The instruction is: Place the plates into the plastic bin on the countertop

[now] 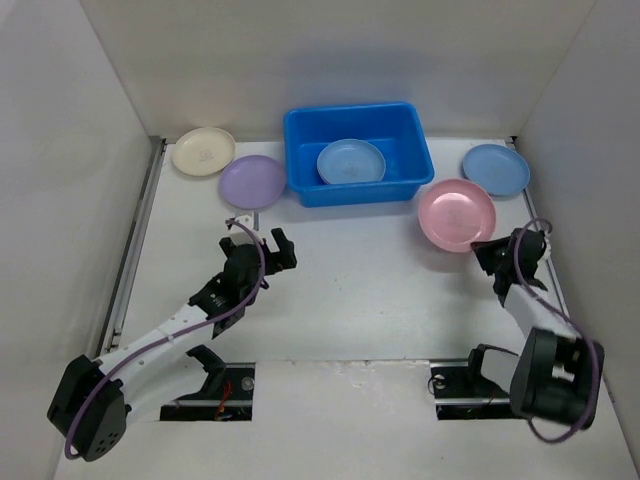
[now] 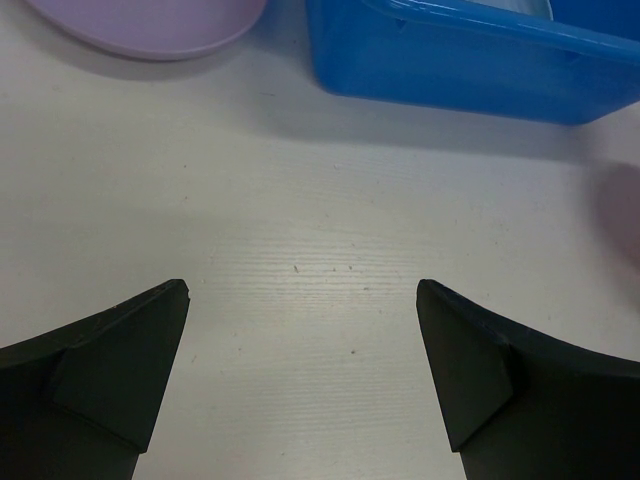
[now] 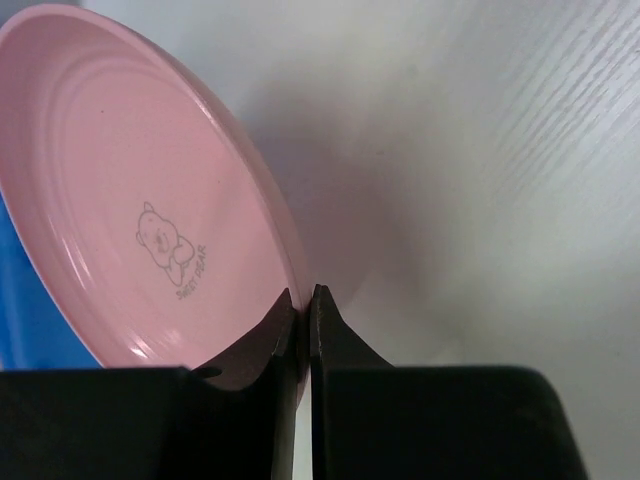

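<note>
Your plastic bin [image 1: 365, 191] sat at 12 o'clock on the countertop [image 1: 360, 290] and held a single light blue plate [image 1: 351, 161]. Your right gripper [image 3: 305, 295] had its fingers clamped on the near rim of the pink plate [image 1: 456, 213], at 4 o'clock from the bin. Your left gripper [image 2: 303, 290] hung at 7 o'clock, fingers wide apart and holding nothing. The lavender plate [image 1: 252, 181] lay at 9 o'clock, the cream plate [image 1: 203, 151] beyond it, and the second light blue plate [image 1: 496, 168] at 3.

White walls [image 1: 350, 50], probably metal rail [image 1: 135, 235]

The countertop [image 1: 350, 290] carries the plastic bin [image 1: 360, 192] and plates [image 1: 252, 181].
</note>
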{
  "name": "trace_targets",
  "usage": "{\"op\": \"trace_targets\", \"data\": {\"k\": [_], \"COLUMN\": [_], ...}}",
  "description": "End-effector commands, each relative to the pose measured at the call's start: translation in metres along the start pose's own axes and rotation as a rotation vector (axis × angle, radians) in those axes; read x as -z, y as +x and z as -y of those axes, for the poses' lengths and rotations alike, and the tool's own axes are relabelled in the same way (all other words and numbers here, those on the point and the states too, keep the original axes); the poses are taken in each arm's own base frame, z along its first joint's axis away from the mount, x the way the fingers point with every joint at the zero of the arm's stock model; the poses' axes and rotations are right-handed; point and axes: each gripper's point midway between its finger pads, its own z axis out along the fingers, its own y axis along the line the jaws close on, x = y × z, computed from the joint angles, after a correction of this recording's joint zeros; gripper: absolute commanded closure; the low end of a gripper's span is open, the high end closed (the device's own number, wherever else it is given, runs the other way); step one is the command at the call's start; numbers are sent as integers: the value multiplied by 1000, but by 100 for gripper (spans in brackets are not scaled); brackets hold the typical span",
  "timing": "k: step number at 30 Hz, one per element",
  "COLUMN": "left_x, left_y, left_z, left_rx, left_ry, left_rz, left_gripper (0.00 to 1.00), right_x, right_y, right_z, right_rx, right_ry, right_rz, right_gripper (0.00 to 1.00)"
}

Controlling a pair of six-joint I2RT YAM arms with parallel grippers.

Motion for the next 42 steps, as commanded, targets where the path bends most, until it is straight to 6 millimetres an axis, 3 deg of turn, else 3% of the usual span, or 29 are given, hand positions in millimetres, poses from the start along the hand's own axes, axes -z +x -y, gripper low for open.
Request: {"op": "trace_targets", "data": {"k": [1, 5, 7, 10, 15, 18, 21, 24, 30, 36, 42], "left_x": [1, 0, 0, -2, -2, -2, -3, -4, -7, -8, -9], "left_y": [-15, -17, -17, -15, -13, -11, -12, -10, -7, -8, -6], "left_z": [-2, -5, -5, -5, -5, -6, -8, -8, -7, -7, -6], "left_rx": [54, 67, 71, 68, 64, 73, 79, 77, 71, 76, 73], "left_ry": [-3, -12, -13, -17, -18, -14, -16, -18, -24, -21, -20], "left_rz": [66, 71, 72, 65, 58, 64, 73, 69, 56, 57, 50], "left_gripper": [0, 0, 0, 0, 0, 0, 0, 0, 0, 0, 0], "right_x": [38, 95, 122, 140, 124, 94, 53, 11, -53, -84, -99], "right_y": [-10, -21, -32, -37, -29, -21, -6, 20, 75, 110, 126], "right_z": [-29, -60, -92, -150, -251, -299, -329, -338, -323, -314, -308], "right_rx": [24, 92, 129, 189, 327, 426, 507, 594, 734, 808, 836], "right_ry": [-125, -209, -268, -350, -429, -433, -412, -365, -293, -299, -288], "right_rz": [86, 209, 260, 241, 180, 132, 47, -48, -197, -252, -264], "right_gripper": [98, 97, 97, 97, 96, 95, 94, 94, 94, 94, 86]}}
